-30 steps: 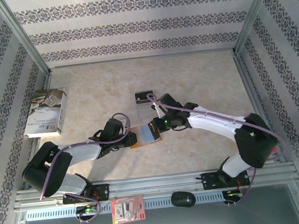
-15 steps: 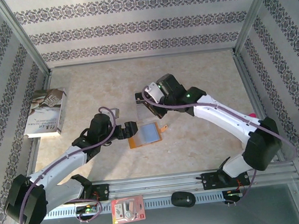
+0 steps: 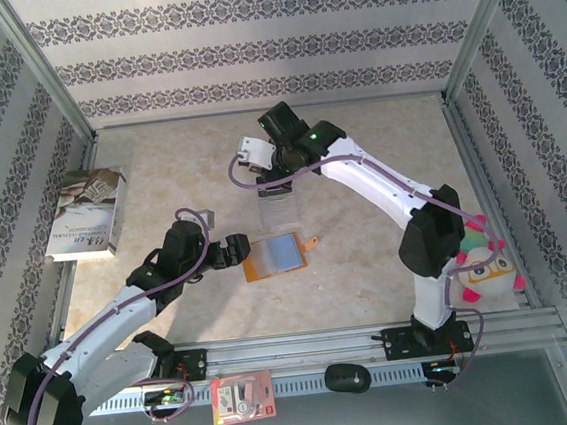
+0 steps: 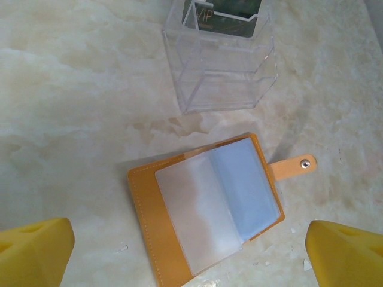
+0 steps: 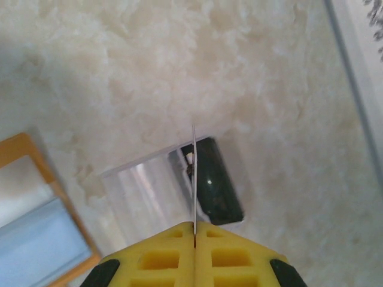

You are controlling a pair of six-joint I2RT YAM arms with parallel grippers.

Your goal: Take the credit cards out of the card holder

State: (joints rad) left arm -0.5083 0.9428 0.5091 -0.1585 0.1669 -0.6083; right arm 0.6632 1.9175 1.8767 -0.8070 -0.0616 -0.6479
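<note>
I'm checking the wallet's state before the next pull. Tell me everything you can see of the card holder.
The card holder lies open and flat on the marbled table, at a slant. Its cover looks like orange-tan leather, stitched along the edge. Inside are translucent plastic sleeves, one frosted white, one grey-blue; whether they hold anything I cannot tell. A small tab with a metal snap sticks out sideways. It lies near the clear plastic stand, apart from it; only the table touches it.

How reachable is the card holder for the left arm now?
Probably yes: the left gripper, fingers open, hovers beside the card holder, which lies open and uncovered; the right gripper is over the clear stand.
</note>
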